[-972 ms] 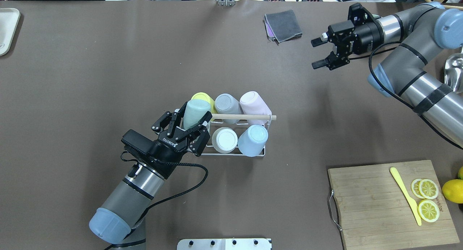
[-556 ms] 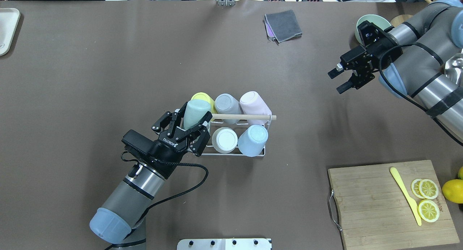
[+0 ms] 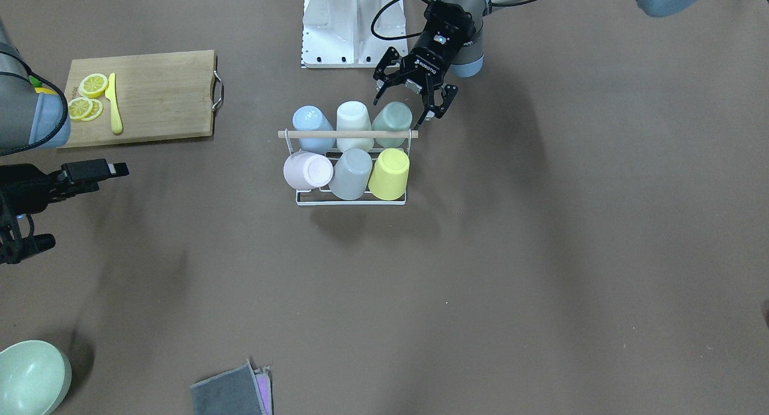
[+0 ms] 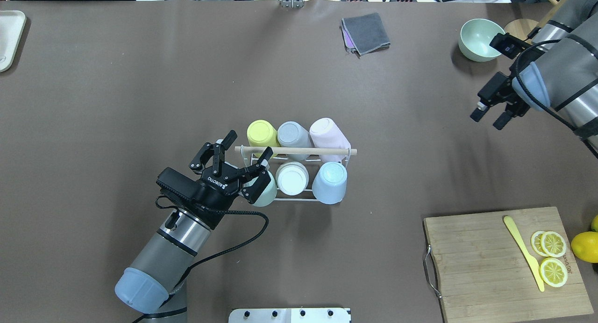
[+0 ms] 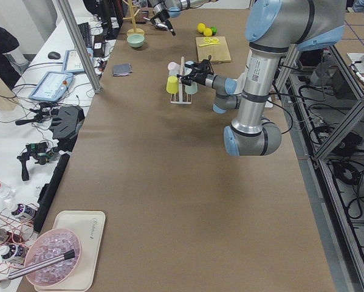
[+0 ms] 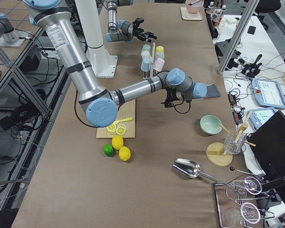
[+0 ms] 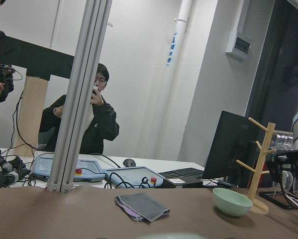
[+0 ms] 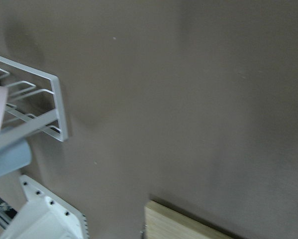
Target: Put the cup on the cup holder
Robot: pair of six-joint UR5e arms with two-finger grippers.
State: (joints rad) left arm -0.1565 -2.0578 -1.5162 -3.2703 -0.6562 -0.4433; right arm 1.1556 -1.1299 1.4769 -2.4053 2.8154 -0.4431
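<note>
The mint-green cup (image 4: 266, 191) sits upside down on the cup holder (image 4: 299, 151), in the near row's end slot closest to my left arm. I judge it light, stiff and smooth-walled, so likely slippery. I'd take it across the side wall, partway up the body. The rack carries six cups: mint, cream (image 4: 291, 178) and pale blue (image 4: 329, 182) on my side of the wooden rod, and yellow (image 4: 260, 132), grey (image 4: 293, 135) and pink (image 4: 329, 133) beyond it. All six slots look filled. My left tool (image 4: 248, 144) hangs just over the mint cup, fingers apart, gripping nothing. My right tool (image 4: 486, 121) is well apart over bare tabletop, fingers also spread.
</note>
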